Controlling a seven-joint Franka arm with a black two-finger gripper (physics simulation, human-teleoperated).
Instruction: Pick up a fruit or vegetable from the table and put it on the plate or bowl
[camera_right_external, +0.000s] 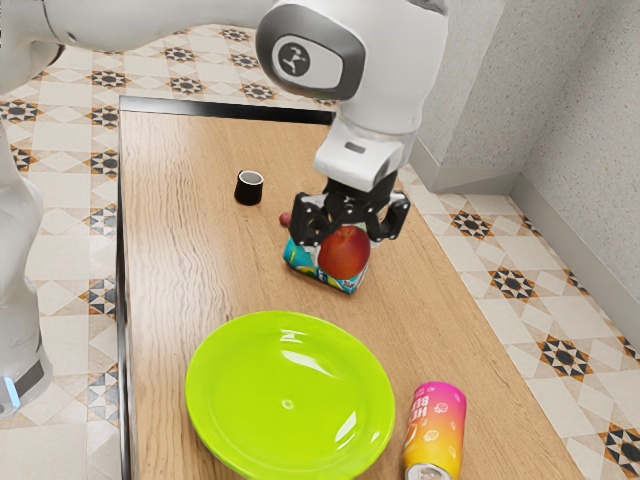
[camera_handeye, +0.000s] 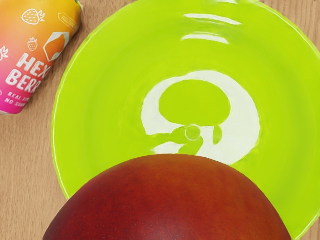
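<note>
We are showing the arm (camera_right_external: 350, 60) reaching down over the wooden table (camera_right_external: 180, 250), with its black fingers (camera_right_external: 303, 228) clenching a red-orange fruit (camera_right_external: 345, 252) from two sides; the fruit is sitting between them and bulging out below their tips. In the wrist view the same fruit (camera_handeye: 170, 200) is appearing as a large rounded red mass just under the hand. Directly behind the fingers, and partly covered by the fruit, a small colourful carton (camera_right_external: 298, 258) is standing on the table; we cannot tell whether the fruit is touching it. A lime-green plate (camera_right_external: 290, 395) is lying ahead of the fingers, toward the near edge of the table, apart from the fruit and carrying nothing; in the wrist view its glossy surface (camera_handeye: 110, 100) is spreading out beyond the fruit. A pink and orange drink can (camera_right_external: 436, 430) is lying just beside the plate, on the side away from the arm's base, and is showing next to the rim in the wrist view (camera_handeye: 30, 55). A small black cup (camera_right_external: 249, 186) is standing upright behind the fingers, well apart from them.
</note>
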